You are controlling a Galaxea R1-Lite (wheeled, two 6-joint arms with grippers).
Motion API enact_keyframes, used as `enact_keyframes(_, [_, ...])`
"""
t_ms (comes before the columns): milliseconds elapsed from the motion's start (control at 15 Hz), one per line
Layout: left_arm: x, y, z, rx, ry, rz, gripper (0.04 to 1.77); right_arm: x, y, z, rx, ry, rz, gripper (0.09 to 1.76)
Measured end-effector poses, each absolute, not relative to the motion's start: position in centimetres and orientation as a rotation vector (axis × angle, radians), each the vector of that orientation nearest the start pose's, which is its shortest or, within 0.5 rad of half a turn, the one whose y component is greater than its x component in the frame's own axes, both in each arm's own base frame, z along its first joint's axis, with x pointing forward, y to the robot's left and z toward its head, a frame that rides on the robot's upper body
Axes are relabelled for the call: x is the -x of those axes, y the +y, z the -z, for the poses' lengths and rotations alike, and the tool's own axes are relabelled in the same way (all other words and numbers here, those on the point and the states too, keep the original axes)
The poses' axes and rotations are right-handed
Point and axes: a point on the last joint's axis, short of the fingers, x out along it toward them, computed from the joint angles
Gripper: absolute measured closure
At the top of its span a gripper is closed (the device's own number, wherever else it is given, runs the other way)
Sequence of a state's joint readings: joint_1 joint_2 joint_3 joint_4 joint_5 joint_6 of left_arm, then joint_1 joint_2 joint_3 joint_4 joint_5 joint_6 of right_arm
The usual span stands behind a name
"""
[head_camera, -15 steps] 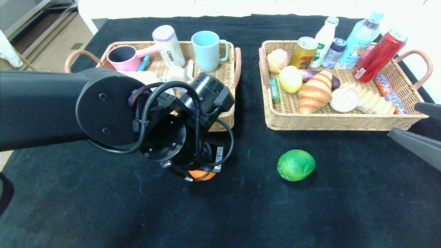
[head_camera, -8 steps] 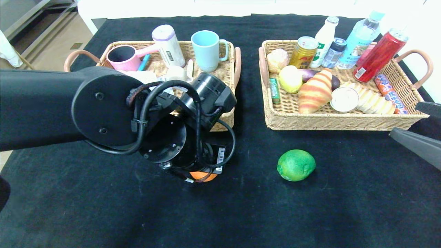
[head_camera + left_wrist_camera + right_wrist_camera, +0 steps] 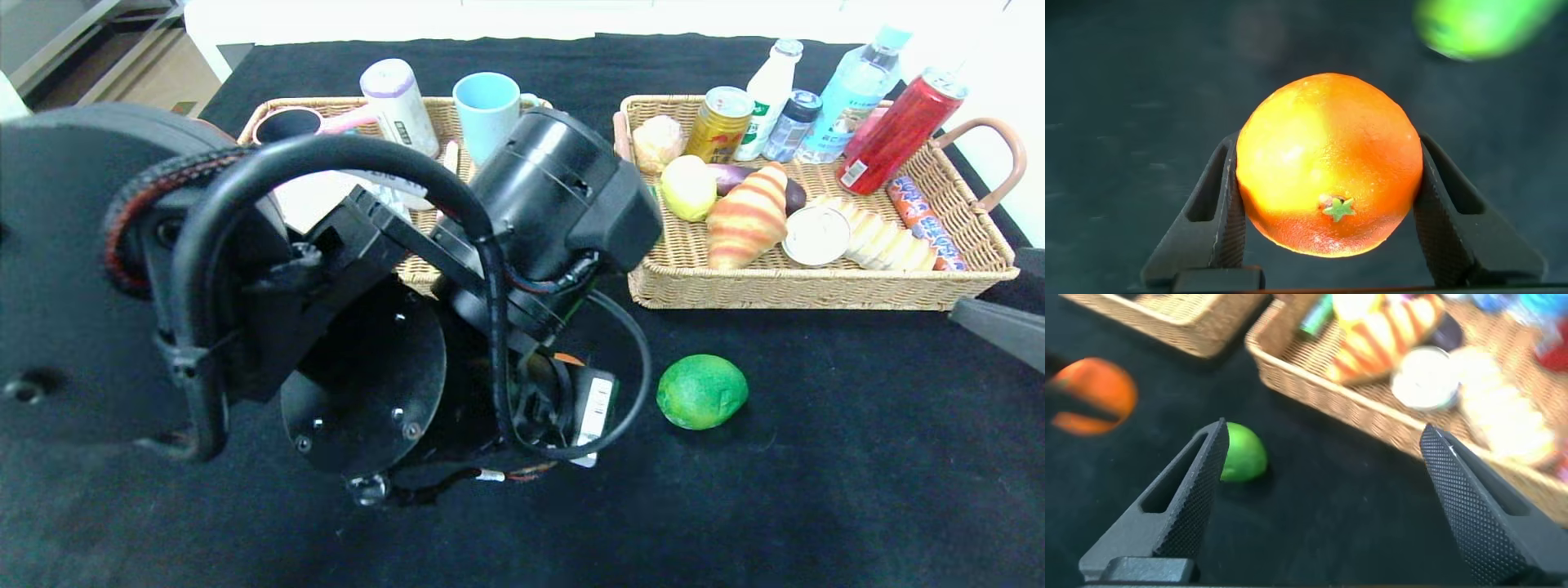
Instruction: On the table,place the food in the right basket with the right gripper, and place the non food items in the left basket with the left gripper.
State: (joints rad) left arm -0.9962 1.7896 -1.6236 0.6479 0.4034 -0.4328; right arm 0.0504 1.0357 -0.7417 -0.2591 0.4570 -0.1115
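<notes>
left basket (image 3: 424, 273): we see it mostly hidden behind the left arm
orange (image 3: 567, 358): we glimpse only a sliver in head view
lime (image 3: 1474, 24): blurred, cut off by the edge in left wrist view

Head camera looks down; both wrist views share the lime (image 3: 701, 391).

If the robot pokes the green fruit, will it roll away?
Probably. The green fruit looks round and sits loose on the flat black table, nothing beside it, so a push would likely roll it. Its slightly lumpy shape may make it wobble and stop soon.
</notes>
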Motion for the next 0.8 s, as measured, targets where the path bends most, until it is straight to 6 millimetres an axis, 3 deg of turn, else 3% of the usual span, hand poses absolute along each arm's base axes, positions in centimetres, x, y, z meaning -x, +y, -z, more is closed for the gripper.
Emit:
enact_keyframes(200, [-16.6, -28.5, -25.6, -0.165, 0.736, 0.471, 0.63, -13.3, 1.5, -28.3, 0.102, -0.003, -0.483, 0.14])
enact_keyframes(600, [-16.4, -33.9, -23.0, -0.186, 0.733, 0.533, 0.63, -12.9, 1.5, -28.7, 0.107, -0.025, -0.472, 0.14])
enact_keyframes(800, [-16.0, -35.4, -22.1, -0.192, 0.739, 0.541, 0.63, -12.7, 1.5, -28.8, 0.108, -0.029, -0.472, 0.14])
